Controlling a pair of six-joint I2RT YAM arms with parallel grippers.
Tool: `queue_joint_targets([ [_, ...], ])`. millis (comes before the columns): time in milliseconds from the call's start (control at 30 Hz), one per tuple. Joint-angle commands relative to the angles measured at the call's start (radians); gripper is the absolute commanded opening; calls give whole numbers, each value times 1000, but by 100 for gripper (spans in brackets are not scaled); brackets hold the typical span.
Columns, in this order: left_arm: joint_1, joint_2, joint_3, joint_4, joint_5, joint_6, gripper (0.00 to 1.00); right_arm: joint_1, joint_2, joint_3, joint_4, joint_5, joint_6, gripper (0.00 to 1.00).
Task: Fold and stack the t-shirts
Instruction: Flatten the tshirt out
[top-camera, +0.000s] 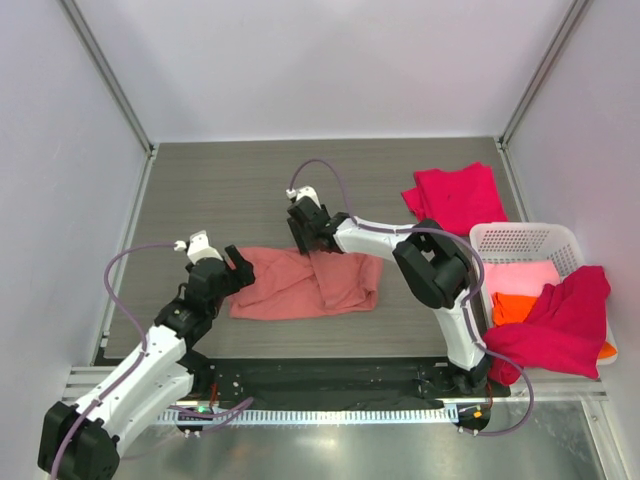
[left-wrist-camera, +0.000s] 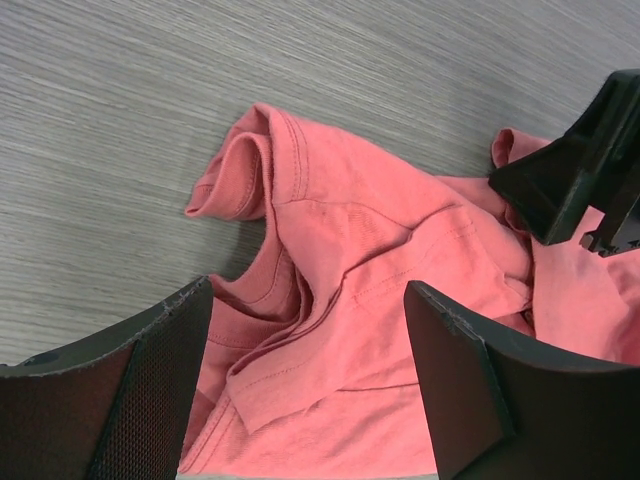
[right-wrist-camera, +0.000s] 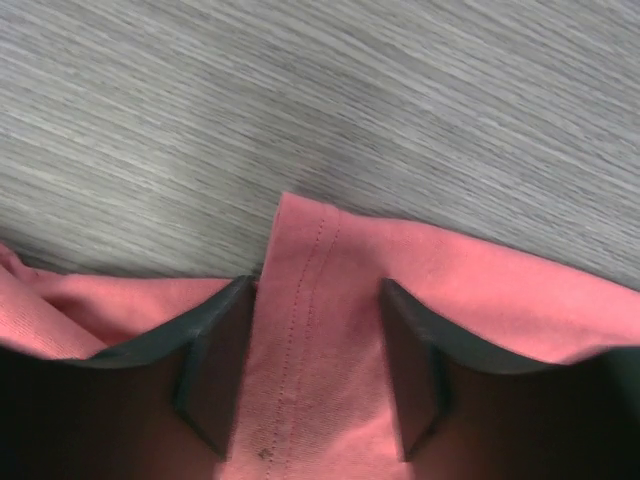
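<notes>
Salmon-pink t-shirt (top-camera: 305, 285) is laid crumpled on the table (top-camera: 220, 190), well left of the white basket (top-camera: 520, 235). Left gripper (left-wrist-camera: 308, 295) is held over the shirt end farthest from the basket. Its jaws are spread wide, with the collar and a rolled sleeve lying between them and nothing pinched. Right gripper (right-wrist-camera: 315, 290) is set on the shirt's far edge, nearer the basket. Its jaws are spread astride a stitched hem and not clamped on it. In the basket a light pink t-shirt (top-camera: 520, 275) and an orange t-shirt (top-camera: 510, 305) are seen, with a crimson-red t-shirt (top-camera: 560, 320) draped over its rim. A second crimson-red t-shirt (top-camera: 455, 195) is spread just beyond the basket.
</notes>
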Motion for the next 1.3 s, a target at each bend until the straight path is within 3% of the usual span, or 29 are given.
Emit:
queue_joint_targets([
  [0,-2,6,14,15,-10,7,78,5,2,36,32,41,-16,55],
  [33,-2,7,14,18,-4,10,79,5,2,37,26,79,-15,48],
  [67,-2,10,12,20,7,11,78,5,-7,31,24,124,-7,31],
  [167,-2,10,9,24,18,16,78,-1,-52,-18,35,247,14,10],
  [233,-2,9,6,36,39,21,78,-7,-143,-111,91,247,22,3],
  [533,-2,53,7,75,113,41,75,-168,-558,-536,429,52,154,4],
  [667,-2,96,20,87,137,41,70,-217,-575,-605,535,-17,191,4],
  [1033,-2,257,87,49,70,8,60,-219,-566,-636,586,-3,182,1],
  [1167,-2,316,121,33,102,14,40,-220,-573,-642,589,12,185,1],
  [1200,-2,329,124,32,110,19,30,-220,-575,-644,589,12,186,1],
  [1267,-1,339,132,32,136,27,25,-220,-578,-645,589,17,186,1],
])
